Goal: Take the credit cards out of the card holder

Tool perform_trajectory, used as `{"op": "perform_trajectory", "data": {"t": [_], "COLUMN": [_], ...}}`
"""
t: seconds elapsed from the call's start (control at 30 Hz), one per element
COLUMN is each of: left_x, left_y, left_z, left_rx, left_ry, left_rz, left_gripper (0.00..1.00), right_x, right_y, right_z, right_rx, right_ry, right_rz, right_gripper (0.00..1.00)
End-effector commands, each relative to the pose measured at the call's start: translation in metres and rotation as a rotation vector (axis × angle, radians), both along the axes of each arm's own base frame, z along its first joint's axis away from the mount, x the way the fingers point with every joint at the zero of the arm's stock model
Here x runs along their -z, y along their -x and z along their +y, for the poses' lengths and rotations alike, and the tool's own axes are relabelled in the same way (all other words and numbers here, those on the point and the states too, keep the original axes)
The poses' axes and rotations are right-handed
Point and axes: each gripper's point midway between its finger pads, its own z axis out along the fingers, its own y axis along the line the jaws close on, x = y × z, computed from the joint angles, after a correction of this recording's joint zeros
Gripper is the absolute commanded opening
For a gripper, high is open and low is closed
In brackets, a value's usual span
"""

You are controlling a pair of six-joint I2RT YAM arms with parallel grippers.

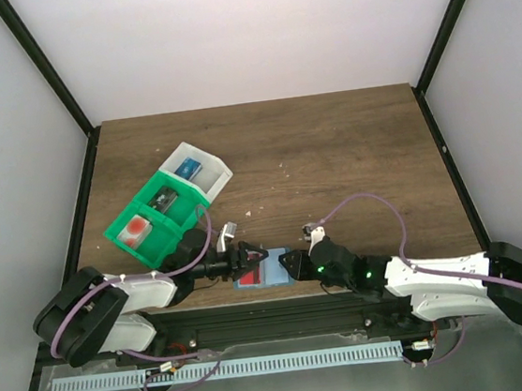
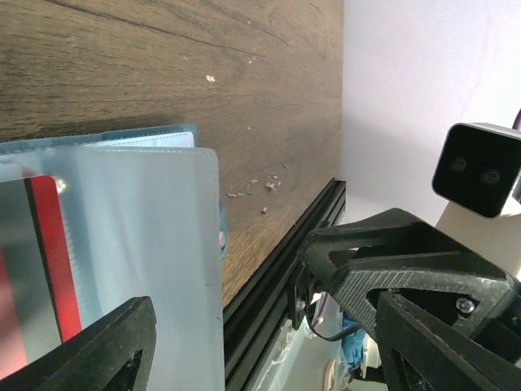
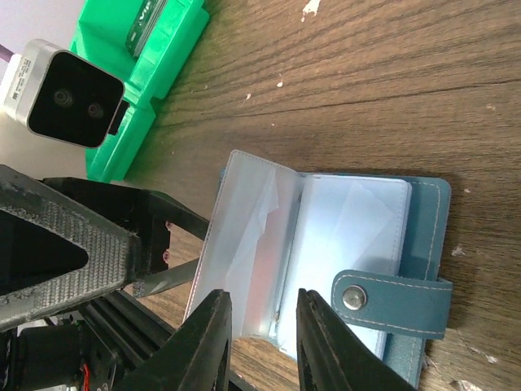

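The blue-teal card holder lies open at the table's near edge, its snap strap folded over the right side. Its clear sleeves stand partly raised. A credit card shows red through a sleeve, and it is a red patch in the top view. My left gripper is open wide; one finger is against the raised sleeve, the other hangs short of the table edge. My right gripper is open, its fingertips straddling the sleeves' near edge.
The green-and-white compartment tray stands at the back left with small items in it, also in the right wrist view. The black frame rail runs right beside the holder. The two grippers nearly touch over the holder.
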Motion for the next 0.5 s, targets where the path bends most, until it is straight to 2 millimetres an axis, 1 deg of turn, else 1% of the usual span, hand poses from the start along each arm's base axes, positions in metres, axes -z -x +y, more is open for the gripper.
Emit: {"op": "perform_trajectory", "data": {"t": [0.0,0.23,0.47], "left_x": [-0.011,-0.013,-0.007], "left_y": [-0.005,0.001,0.003], "left_z": [-0.009,-0.023,-0.022], "left_rx": [0.01,0.057,0.076], "left_ry": [0.038,0.049,0.026], "left_rz": [-0.035,-0.034,-0.038], "left_gripper": [0.75,0.76,0.77], "right_x": [0.002,-0.001,-0.005], "right_y": [-0.006,-0.007,-0.005], "right_z": [-0.007,-0.004,0.001], "right_rx": [0.045,0.032,0.007], "right_ry": [0.019,0.019,0.012], "right_rz": [-0.011,-0.026,-0.029], "right_gripper": [0.24,0.25,0.25]}}
